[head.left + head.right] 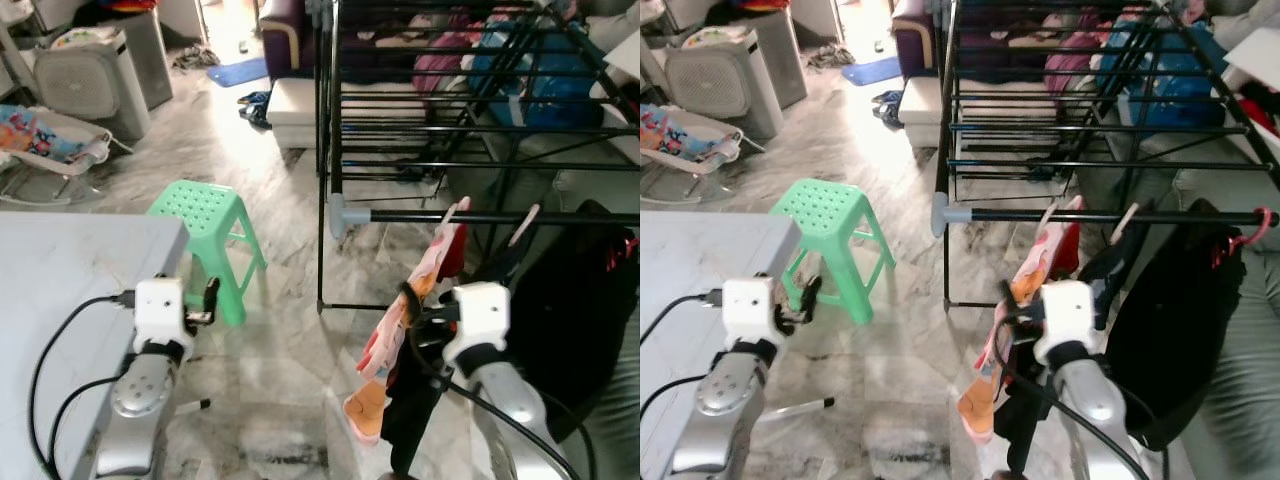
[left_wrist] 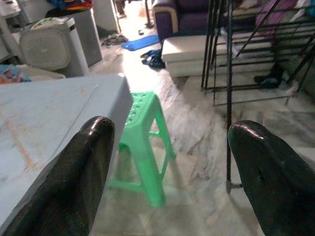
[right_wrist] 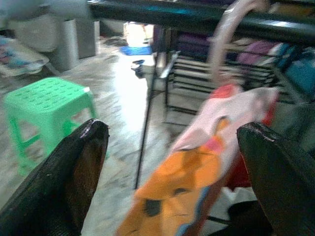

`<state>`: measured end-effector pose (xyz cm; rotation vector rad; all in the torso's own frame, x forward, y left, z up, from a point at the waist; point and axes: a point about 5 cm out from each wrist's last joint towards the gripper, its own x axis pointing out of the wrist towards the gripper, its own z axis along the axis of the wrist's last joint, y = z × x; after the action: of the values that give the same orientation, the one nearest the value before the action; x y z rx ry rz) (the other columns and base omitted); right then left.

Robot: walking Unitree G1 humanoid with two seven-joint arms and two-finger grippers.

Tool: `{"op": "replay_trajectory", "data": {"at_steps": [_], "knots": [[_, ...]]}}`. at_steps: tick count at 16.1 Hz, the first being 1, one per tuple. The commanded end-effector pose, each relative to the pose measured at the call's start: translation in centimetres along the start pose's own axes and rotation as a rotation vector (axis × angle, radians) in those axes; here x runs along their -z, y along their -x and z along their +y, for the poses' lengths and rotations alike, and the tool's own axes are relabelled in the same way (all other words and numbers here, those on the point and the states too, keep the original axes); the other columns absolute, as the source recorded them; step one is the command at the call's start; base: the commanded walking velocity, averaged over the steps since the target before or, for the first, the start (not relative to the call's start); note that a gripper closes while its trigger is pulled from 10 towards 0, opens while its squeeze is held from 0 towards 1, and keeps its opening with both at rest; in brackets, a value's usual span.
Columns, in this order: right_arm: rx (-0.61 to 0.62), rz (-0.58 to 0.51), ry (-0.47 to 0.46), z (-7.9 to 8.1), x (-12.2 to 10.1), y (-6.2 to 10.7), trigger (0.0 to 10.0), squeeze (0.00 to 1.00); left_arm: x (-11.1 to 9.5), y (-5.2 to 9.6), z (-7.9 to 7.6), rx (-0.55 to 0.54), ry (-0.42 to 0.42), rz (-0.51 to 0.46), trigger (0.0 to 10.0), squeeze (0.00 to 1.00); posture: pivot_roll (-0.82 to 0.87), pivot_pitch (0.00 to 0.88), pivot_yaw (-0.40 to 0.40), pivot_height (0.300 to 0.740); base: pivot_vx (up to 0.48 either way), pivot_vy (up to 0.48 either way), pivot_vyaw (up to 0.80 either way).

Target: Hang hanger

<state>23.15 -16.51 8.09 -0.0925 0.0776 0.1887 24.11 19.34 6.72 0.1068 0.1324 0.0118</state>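
Hanger (image 3: 227,37) with pink-orange garment (image 1: 400,330) hanging on drying-rack rail (image 1: 500,217); right gripper (image 3: 172,162) spread wide, holding nothing; left gripper (image 2: 170,167) likewise gaping empty beside green stool (image 1: 210,235).

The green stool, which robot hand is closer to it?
Left. The left gripper sits just beside the green stool, by the table edge. The right gripper is across the floor at the pink garment.

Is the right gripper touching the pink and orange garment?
Apart. The right wrist view shows the right gripper open wide, the garment hanging ahead between its fingers.
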Motion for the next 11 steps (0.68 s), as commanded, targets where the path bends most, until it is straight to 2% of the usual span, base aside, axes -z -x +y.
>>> {"op": "replay_trajectory", "data": {"at_steps": [1, 3, 5, 9, 11], "knots": [[-0.015, 0.0, -0.002, 0.1, -0.5, -0.3, 10.0, 0.0, -0.5, -0.1, 0.3, 0.004, -0.013, -0.012, 10.0, 0.0, -0.01, 0.0, 0.024, 0.74, 0.0, 0.0, 0.0], [0.001, 0.116, 0.012, -0.1, 0.4, -2.1, 10.0, 0.0, -0.7, -0.5, 0.6, 0.014, -0.038, -0.002, 10.0, 0.0, -0.01, 0.0, 0.035, 0.74, 0.0, 0.0, 0.0], [0.038, 0.225, -0.018, -0.7, 1.5, -3.2, 10.0, 0.0, -1.0, -0.8, 1.1, 0.019, -0.04, 0.009, 10.0, 0.0, 0.0, 0.0, 0.038, 0.74, 0.0, 0.0, 0.0], [-0.002, 0.352, -0.041, -1.1, 2.5, -3.7, 10.0, 0.0, -1.8, -1.4, 1.4, 0.023, -0.043, 0.002, 10.0, 0.0, 0.01, 0.006, 0.041, 0.74, 0.0, 0.0, 0.0], [0.047, 0.409, -0.009, -2.6, 3.2, -3.3, 10.0, 0.0, -1.8, -1.8, 1.9, 0.023, -0.048, 0.01, 10.0, 0.0, -0.01, 0.014, 0.047, 0.74, 0.0, 0.0, 0.0]]}}
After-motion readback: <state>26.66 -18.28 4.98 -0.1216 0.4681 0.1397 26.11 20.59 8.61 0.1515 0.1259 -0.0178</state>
